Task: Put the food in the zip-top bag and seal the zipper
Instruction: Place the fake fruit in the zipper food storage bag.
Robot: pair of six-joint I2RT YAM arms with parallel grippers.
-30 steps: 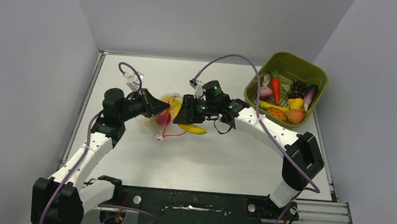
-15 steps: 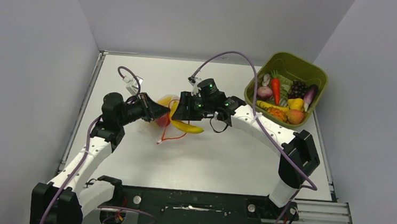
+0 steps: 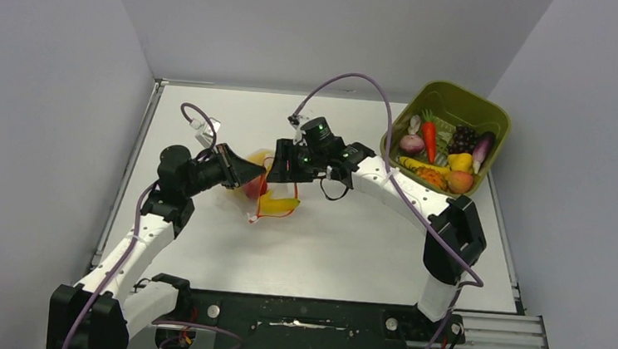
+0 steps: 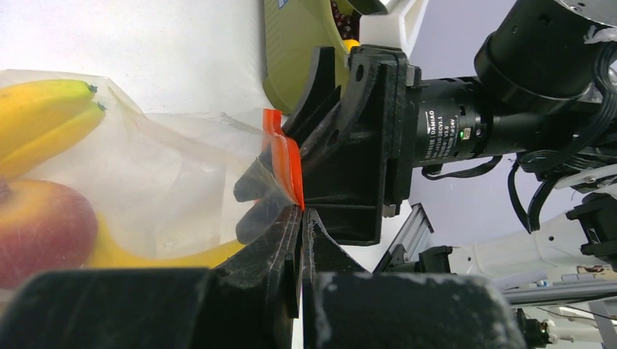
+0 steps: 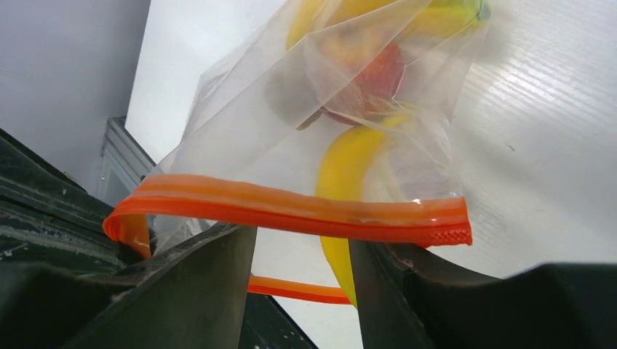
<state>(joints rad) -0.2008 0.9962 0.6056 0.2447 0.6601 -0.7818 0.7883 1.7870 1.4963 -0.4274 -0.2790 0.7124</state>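
While my left jaws clamp the zipper (image 4: 287,163), anchoring the zip-top bag (image 4: 160,174), my right jaws straddle it, parted, empty.

Red fruit (image 4: 40,233) cut off by pic edge; green bin (image 4: 291,51) mostly hidden.

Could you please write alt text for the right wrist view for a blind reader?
An orange-red zipper strip of a crinkly clear plastic bag stretches across in front of two parted black fingers. Inside lie a yellow toy banana and a red round fruit.
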